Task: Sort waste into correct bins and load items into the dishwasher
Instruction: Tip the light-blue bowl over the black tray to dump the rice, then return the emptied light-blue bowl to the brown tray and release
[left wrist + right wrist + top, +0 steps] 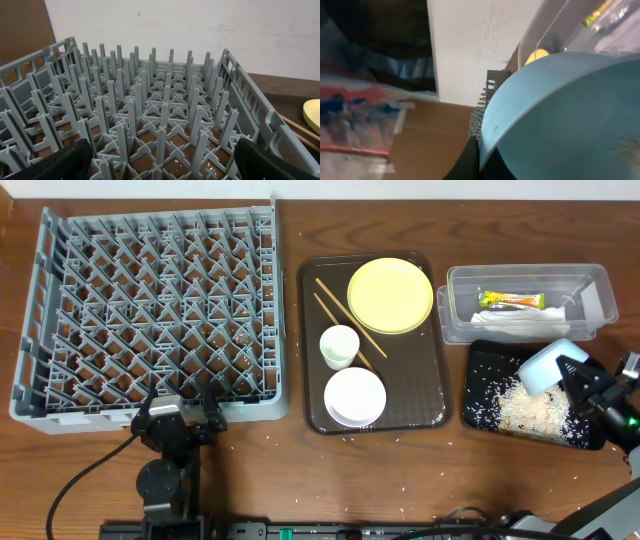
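My right gripper point(572, 372) is shut on the rim of the light blue bowl point(545, 364), held tilted over the shallow black tray point(478, 412), where a heap of white rice point(535, 410) lies. The bowl fills the lower right of the right wrist view point(560, 115). The clear tub point(455, 305) holds the foil sachet point(510, 301) and a white paper piece point(520, 327). The yellow plate point(390, 295), white cup point(339, 346), white bowl point(355, 396) and chopsticks point(340, 310) lie on the brown tray point(310, 350). My left gripper point(180, 412) is open and empty at the front edge of the grey rack point(155, 310), which also fills the left wrist view point(160, 110).
Loose rice grains are scattered on the wooden table point(280, 440) in front of the brown tray and under the rack. A black cable point(75, 485) runs at the front left. The white wall stands behind the table.
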Available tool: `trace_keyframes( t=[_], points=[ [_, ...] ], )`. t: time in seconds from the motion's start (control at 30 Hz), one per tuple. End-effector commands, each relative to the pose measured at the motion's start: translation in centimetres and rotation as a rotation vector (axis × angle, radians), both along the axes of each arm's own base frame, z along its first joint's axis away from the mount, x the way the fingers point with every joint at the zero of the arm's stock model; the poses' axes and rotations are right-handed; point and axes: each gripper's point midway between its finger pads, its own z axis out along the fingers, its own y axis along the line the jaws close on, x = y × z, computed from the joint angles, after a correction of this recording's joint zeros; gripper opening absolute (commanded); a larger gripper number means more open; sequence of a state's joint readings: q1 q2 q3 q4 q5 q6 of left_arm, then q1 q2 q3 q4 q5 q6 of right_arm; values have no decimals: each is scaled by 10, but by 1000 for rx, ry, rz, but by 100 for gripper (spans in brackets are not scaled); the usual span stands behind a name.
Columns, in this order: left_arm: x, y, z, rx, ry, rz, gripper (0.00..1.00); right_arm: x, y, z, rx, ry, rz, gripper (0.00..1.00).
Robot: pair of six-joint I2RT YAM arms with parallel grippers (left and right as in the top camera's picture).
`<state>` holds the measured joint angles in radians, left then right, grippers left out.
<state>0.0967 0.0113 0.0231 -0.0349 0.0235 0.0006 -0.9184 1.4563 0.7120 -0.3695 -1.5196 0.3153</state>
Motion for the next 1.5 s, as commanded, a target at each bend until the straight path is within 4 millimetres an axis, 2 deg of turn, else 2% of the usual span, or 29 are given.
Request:
trace_keyframes(
  t=[0.0,0.1,0.5,0.6,0.67,0.87,0.9,0.97,1.03,1.17,1.33,1.4,1.47],
  points=[
    [-1,4,-17,3,50,19,92,-2,-1,5,139,58,1,1],
    [-1,4,-17,3,50,19,92,-3,-1,5,204,106,0,1],
    [-1,4,-17,3,50,19,92,0,-3,12,150,76,-3,1],
    [-1,4,-17,3,50,19,92,2,4,19,95,68,2,1],
    [-1,4,-17,3,50,19,92,5,15,31,17,42,19,1],
    [-1,4,-17,3,50,19,92,21,68,85,-219,-69,110,1],
    [-1,4,-17,3,50,19,92,25,89,102,-288,-110,139,1],
    [-1,4,-17,3,50,19,92,29,109,117,-348,-138,160,1],
    [-1,4,-17,3,50,19,92,36,151,134,-456,-163,208,2],
    [-1,4,-17,3,50,19,92,43,191,128,-694,-85,224,1],
    [-1,4,-17,3,50,19,92,47,223,110,-948,8,280,1],
    [-1,4,-17,3,50,19,92,49,238,93,-1036,52,332,1],
    [-1,4,-17,3,50,19,92,50,253,67,-1094,116,398,1]
  ],
)
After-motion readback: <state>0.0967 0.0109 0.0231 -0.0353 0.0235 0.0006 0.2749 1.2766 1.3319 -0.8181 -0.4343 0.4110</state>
